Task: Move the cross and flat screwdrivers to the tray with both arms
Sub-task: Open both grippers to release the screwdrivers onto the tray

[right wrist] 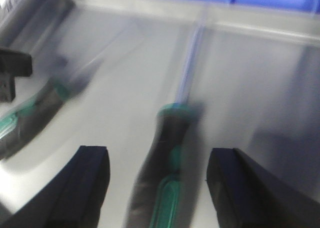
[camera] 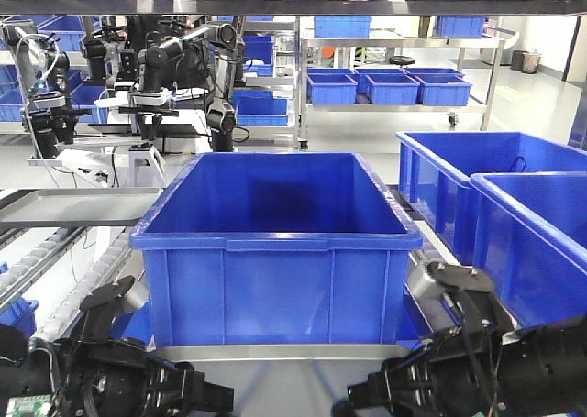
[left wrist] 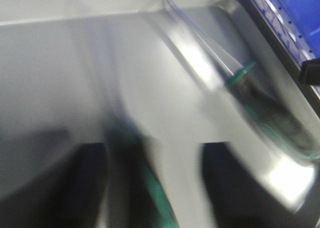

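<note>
Both wrist views are blurred. A steel tray [left wrist: 60, 62] fills them, also seen in the right wrist view [right wrist: 250, 72] and the front view [camera: 284, 380]. My left gripper [left wrist: 157, 153] is open, with a black-and-green screwdriver handle [left wrist: 150, 188] lying between its fingers. A second screwdriver [left wrist: 272, 115] lies along the tray's right wall. My right gripper [right wrist: 159, 153] is open over a black-and-green screwdriver [right wrist: 167, 158], shaft pointing away. The other screwdriver [right wrist: 37, 110] lies at the left. I cannot tell the tip types. In the front view both grippers, left [camera: 197, 394] and right [camera: 362, 399], are low; the screwdrivers are mostly hidden.
A large blue bin [camera: 275, 243] stands right behind the tray. Two more blue bins [camera: 495, 197] are to the right. A roller conveyor [camera: 83, 279] runs on the left. Shelves with blue crates [camera: 385, 87] and another robot [camera: 156, 78] are far behind.
</note>
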Controlling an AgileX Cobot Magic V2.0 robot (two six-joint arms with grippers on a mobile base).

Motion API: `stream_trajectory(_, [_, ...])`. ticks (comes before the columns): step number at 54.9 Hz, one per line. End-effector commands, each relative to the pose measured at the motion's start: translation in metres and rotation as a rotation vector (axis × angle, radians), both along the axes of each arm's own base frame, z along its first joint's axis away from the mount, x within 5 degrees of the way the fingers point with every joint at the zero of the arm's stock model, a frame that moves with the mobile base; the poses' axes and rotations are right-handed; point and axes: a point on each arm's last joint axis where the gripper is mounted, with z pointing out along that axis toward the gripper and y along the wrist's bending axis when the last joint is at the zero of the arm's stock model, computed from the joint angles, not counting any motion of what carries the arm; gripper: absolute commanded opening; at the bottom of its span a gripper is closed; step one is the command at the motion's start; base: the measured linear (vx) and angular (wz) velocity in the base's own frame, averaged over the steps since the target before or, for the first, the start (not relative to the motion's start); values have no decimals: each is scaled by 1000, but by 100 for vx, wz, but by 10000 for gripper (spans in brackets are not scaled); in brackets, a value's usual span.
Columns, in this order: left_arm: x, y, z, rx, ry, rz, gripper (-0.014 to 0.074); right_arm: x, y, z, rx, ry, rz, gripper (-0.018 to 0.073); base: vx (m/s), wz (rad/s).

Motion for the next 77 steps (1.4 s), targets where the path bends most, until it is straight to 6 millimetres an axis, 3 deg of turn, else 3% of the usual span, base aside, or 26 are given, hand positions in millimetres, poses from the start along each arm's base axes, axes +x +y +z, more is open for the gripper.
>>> stream_trajectory(1, [0, 0, 33, -75, -95, 39, 604, -4, -4, 34, 53, -161, -49, 502, 0, 0])
stream_trajectory(7, [-7, 5, 58, -94, -193, 65, 589, -12, -10, 53, 65, -267, -75, 502, 0, 0])
stream_trajectory(17, [-27, 21, 106, -131, -407, 175, 563, -25, -13, 69, 84, -325, -76, 502, 0, 0])
stream_trajectory(27, [-44, 29, 127, -158, -502, 213, 539, -29, -14, 72, 88, -336, -76, 502, 0, 0])
stream_trajectory(55, [-49, 28, 129, -158, -503, 184, 531, -29, -14, 72, 89, -335, -76, 502, 0, 0])
stream_trajectory(67, [-96, 46, 135, 120, -580, 23, 501, -29, -14, 72, 89, -333, -74, 502, 0, 0])
stream_trajectory(70, [-106, 53, 132, 159, -563, 57, 480, -29, -14, 72, 89, -332, -73, 502, 0, 0])
stream_trajectory(77, [-129, 79, 115, 238, -614, 238, 342, -29, -14, 72, 89, -331, -72, 502, 0, 0])
